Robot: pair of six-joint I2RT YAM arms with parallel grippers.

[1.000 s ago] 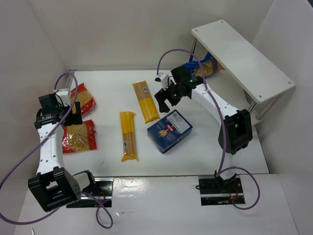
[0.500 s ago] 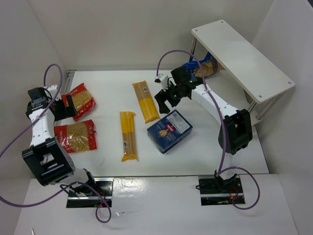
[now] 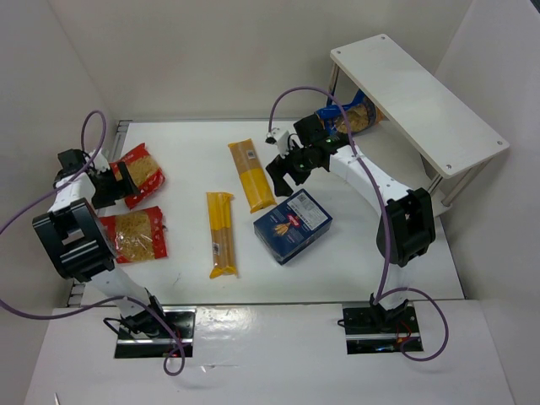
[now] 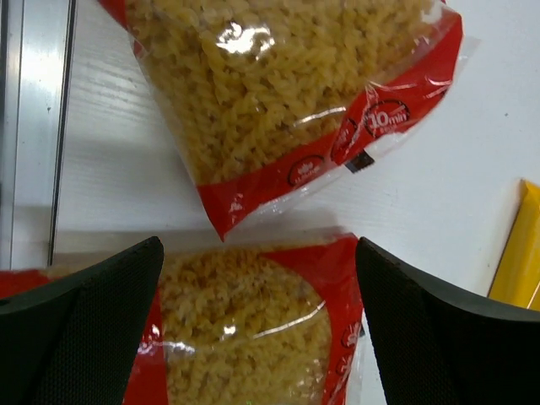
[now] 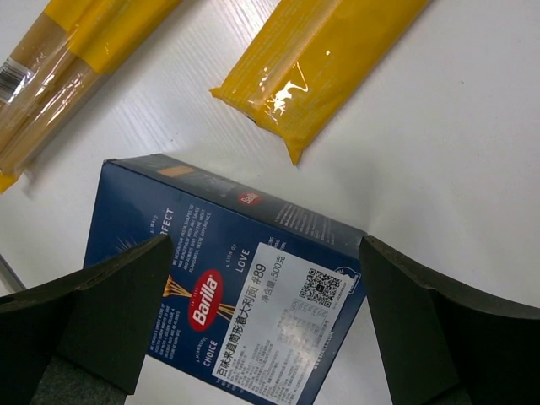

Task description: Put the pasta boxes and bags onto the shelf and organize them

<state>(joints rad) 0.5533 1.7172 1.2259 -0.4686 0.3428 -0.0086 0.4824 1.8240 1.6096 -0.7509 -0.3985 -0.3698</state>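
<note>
Two squarish red-edged bags lie at the table's left: the far one (image 3: 145,171) (image 4: 287,93) and the near one (image 3: 135,234) (image 4: 245,329). My left gripper (image 3: 116,186) (image 4: 261,337) is open above the near bag's far edge, empty. The dark blue pasta box (image 3: 293,225) (image 5: 245,312) lies flat mid-table. My right gripper (image 3: 287,175) (image 5: 266,329) is open just above the box's far end, empty. Two long spaghetti packs (image 3: 251,175) (image 3: 222,233) lie beside the box. The blue-edged bag (image 3: 354,116) lies on the lower board of the white shelf (image 3: 413,101).
White walls close in the table at the back and both sides. A metal strip (image 4: 34,126) runs along the table's left edge. The spaghetti packs show in the right wrist view (image 5: 329,59) (image 5: 76,59).
My left arm has reached forward and down and swung toward the left wall, bringing its gripper between the two red-edged bags. My right gripper has barely moved.
</note>
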